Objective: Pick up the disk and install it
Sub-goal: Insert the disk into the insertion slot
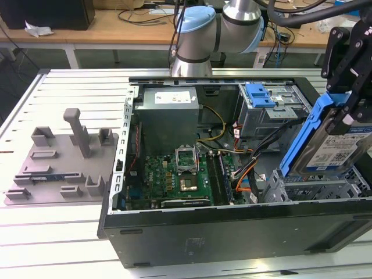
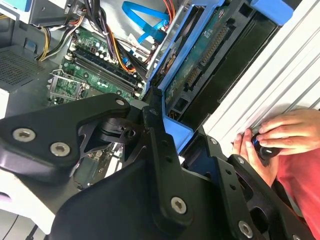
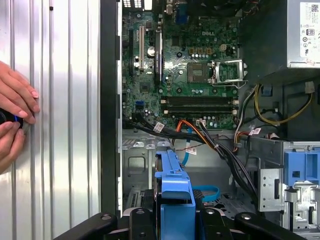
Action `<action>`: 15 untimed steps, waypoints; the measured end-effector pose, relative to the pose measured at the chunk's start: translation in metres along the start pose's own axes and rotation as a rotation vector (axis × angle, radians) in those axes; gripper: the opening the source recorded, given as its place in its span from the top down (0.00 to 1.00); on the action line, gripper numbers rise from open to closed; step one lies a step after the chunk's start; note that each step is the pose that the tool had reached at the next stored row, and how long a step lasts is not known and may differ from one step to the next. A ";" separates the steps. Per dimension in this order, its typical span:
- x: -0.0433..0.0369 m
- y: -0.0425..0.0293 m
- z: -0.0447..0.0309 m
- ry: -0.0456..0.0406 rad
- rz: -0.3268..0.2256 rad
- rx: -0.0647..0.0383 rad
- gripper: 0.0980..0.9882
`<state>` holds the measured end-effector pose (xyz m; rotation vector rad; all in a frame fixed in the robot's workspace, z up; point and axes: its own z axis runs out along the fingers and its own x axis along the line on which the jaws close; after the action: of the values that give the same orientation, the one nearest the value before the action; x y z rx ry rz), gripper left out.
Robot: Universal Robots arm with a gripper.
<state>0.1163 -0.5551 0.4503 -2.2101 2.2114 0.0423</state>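
In the exterior view the gripper (image 1: 343,107) was clamped on the disk (image 1: 332,148) and held it clear of the computer case (image 1: 232,235). The disk was steeply tilted, its labelled face toward the camera and its blue bracket (image 1: 302,136) along the edge on the exterior view's left, above the metal drive cage (image 1: 302,189) at the case corner on the exterior view's right. That view also took in the grey power-supply box (image 1: 168,110), the motherboard (image 1: 174,174), a blue caddy (image 1: 259,94) seated in a bay farther back, and a grey fixture plate (image 1: 58,163) lying on the slatted table (image 1: 52,244) outside the case, on the exterior view's left. The second wrist view showed the disk's other side, a green circuit board (image 2: 200,65) with a connector row, and the bracket pinched between black fingers (image 2: 159,140). The first wrist view looked along the bracket's blue edge over the open case. Both wrist views caught a person's hands (image 2: 287,127) on the table beside the case, around a small dark object (image 2: 265,148) with a blue light.
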 end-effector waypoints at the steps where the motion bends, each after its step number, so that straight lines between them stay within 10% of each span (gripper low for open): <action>1: 0.0000 0.0000 0.0002 0.0000 0.000 0.000 0.70; 15: 0.0002 -0.0007 0.0066 0.0001 0.000 -0.003 0.70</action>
<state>0.1169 -0.5551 0.4438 -2.2114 2.2129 0.0453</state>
